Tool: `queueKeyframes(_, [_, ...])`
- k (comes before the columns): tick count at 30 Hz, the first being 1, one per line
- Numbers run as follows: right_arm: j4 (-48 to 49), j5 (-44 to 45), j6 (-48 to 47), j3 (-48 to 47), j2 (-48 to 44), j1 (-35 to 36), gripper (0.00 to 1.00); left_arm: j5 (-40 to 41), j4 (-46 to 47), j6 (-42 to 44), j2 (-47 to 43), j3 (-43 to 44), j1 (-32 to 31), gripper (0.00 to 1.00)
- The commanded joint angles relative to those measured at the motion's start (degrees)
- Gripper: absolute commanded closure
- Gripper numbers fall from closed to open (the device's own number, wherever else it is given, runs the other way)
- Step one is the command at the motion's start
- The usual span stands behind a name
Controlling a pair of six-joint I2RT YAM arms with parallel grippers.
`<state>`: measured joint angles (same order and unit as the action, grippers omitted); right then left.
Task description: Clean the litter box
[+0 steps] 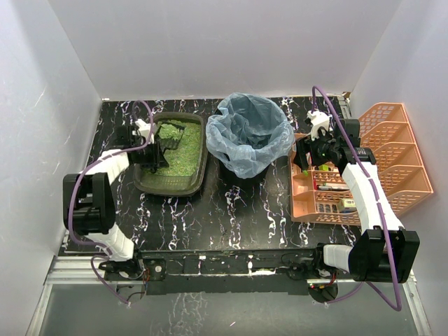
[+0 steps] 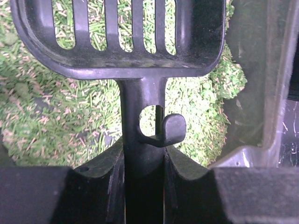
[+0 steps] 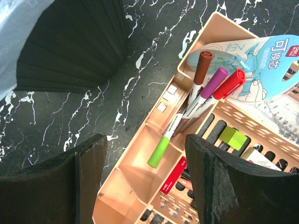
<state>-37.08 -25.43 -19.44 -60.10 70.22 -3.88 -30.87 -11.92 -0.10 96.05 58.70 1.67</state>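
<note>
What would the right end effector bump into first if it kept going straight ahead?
Probably the orange organiser, around the green-capped marker. The right end effector is open above it, though depth is unclear.

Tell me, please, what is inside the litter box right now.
Green granular litter fills the litter box, and the left claw holds a black slotted scoop over it. The litter beneath the scoop and claw is covered.

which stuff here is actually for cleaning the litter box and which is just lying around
For the job: litter box, slotted scoop clamped in the left gripper, blue-bagged bin (likely for the waste).
Just lying about: orange organiser, marker pens standing in it.
</note>
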Motion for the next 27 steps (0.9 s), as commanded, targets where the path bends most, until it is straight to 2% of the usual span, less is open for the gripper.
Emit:
queueKeyframes(1, [3.41,-1.20,-0.86,-0.81,-1.47,-0.25,0.27,-3.92,-0.43,1.90,-5.42,-0.40,2.52,1.00])
queueKeyframes(7, [3.22,-1.56,-0.73,-1.17,-1.27,-0.23,0.27,-1.68,-5.25,5.47,-10.19,-2.31,0.09,1.00])
queueKeyframes(9, [3.32,-1.62,-0.71,-0.93,-1.36,-0.25,0.27,-0.56,-6.42,5.48,-10.55,-2.08,1.51,1.00])
queueKeyframes(13, [3.32,-2.04,-0.43,-1.05,-1.48,-0.21,0.27,-3.96,-10.32,5.70,-7.57,0.71,4.11,1.00])
queueKeyframes(17, [2.97,-1.49,-0.50,-1.04,-1.97,-0.24,0.27,-2.28,-9.57,6.35,-10.99,-2.42,0.53,1.00])
queueKeyframes(22, [3.38,-1.74,-0.52,-0.45,-2.22,-0.25,0.27,-2.77,-11.51,6.64,-10.01,-1.67,3.39,1.00])
queueKeyframes(27, [3.31,-1.37,-0.51,-0.44,-2.32,-0.23,0.27,-0.80,-9.59,7.57,-14.26,-5.55,0.02,1.00])
